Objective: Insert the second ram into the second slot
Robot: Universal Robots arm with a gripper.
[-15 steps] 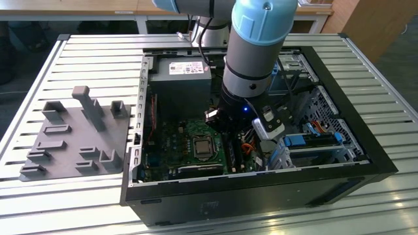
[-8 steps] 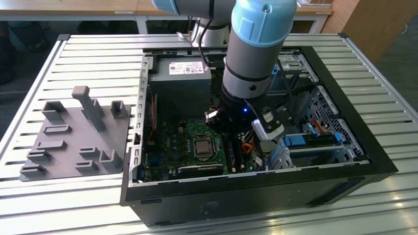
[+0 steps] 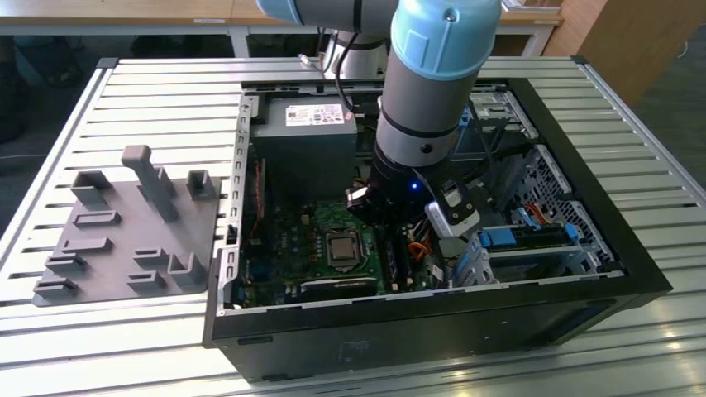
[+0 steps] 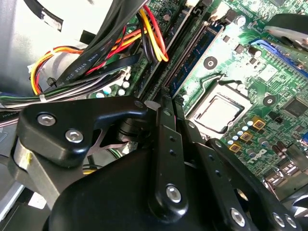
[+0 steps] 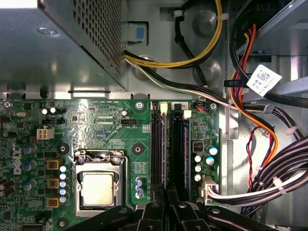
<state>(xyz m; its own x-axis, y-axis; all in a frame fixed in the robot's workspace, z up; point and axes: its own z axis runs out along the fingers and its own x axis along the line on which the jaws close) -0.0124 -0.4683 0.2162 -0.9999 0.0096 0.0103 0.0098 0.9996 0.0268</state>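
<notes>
A slatted metal table fills the foreground; behind it stand wooden desks and a brown cabinet.

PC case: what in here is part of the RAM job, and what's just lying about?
Job:
- hand, down over the slots
- ram, blue strip lying along the slots
- slots
- board

Lying about:
- grey tray, outside the case
- power supply
- cables
- CPU
- blue clips
</notes>
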